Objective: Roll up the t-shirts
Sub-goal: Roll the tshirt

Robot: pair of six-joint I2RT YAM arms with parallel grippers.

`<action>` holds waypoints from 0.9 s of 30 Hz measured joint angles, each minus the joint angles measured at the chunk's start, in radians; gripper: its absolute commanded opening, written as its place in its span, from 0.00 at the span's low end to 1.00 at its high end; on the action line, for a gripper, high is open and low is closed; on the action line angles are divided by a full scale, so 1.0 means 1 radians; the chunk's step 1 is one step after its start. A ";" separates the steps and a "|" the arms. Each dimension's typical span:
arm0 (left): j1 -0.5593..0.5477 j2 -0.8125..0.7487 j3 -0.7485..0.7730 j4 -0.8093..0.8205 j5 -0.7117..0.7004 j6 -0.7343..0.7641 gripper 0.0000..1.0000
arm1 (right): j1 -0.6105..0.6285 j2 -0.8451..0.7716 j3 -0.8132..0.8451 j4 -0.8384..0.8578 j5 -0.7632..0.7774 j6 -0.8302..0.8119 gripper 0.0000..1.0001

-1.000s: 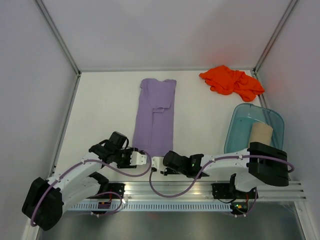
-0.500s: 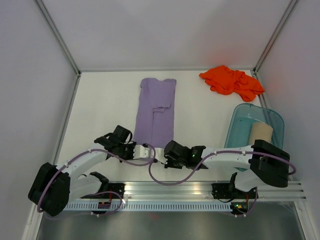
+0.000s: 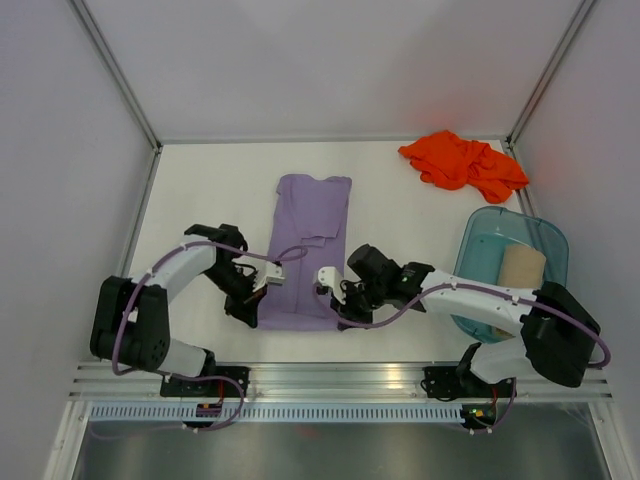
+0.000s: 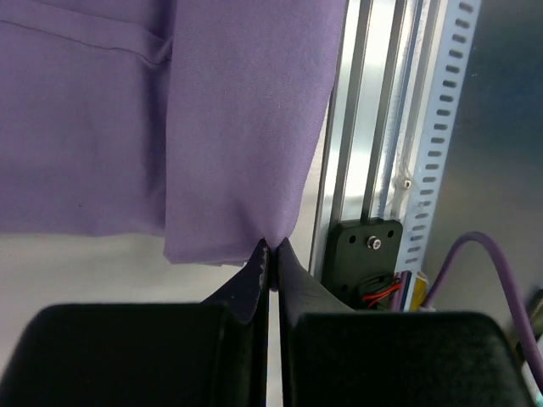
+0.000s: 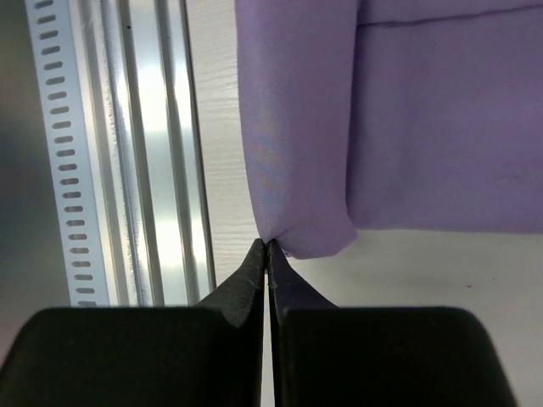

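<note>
white table [image 3: 200,200] boxed by pale grey walls [image 3: 70,150]. left of the teal tub [image 3: 470,262] lies the lavender t-shirt [image 3: 305,230]; left gripper [image 4: 270,254] and right gripper [image 5: 268,250] each pinch a near corner. tan t-shirt [image 3: 520,270] inside the tub, orange-red t-shirt [image 3: 462,162] beyond it.

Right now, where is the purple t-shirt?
In the top view the lavender t-shirt lies mid-table, left of the teal tub, its near corners pinched by the left gripper and right gripper.

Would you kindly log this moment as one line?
left gripper: shut on lavender t-shirt corner; right gripper: shut on its other near corner; orange t-shirt: crumpled; tan t-shirt: in tub
</note>
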 measured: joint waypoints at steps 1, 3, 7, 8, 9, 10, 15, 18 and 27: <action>0.014 0.026 0.010 -0.010 0.011 0.000 0.02 | -0.026 0.015 0.003 0.002 -0.027 0.007 0.00; 0.050 0.084 0.031 -0.014 0.028 0.000 0.02 | -0.077 0.056 0.004 0.016 -0.064 0.019 0.00; 0.099 0.151 0.059 0.012 0.040 -0.004 0.02 | -0.157 0.145 0.004 0.066 -0.103 0.058 0.00; 0.105 0.168 0.070 0.021 0.043 -0.012 0.02 | -0.174 0.167 0.005 0.079 -0.107 0.070 0.00; 0.109 0.187 0.083 0.036 0.044 -0.019 0.02 | -0.188 0.186 0.008 0.088 -0.111 0.081 0.00; 0.113 0.202 0.095 0.047 0.043 -0.026 0.02 | -0.196 0.204 0.014 0.096 -0.114 0.092 0.00; 0.128 0.270 0.129 0.134 0.040 -0.075 0.05 | -0.256 0.268 0.054 0.117 -0.110 0.130 0.01; 0.128 0.290 0.130 0.179 0.029 -0.101 0.14 | -0.273 0.290 0.074 0.119 -0.093 0.148 0.19; 0.135 0.344 0.171 0.270 -0.037 -0.211 0.34 | -0.286 0.290 0.104 0.095 0.087 0.174 0.37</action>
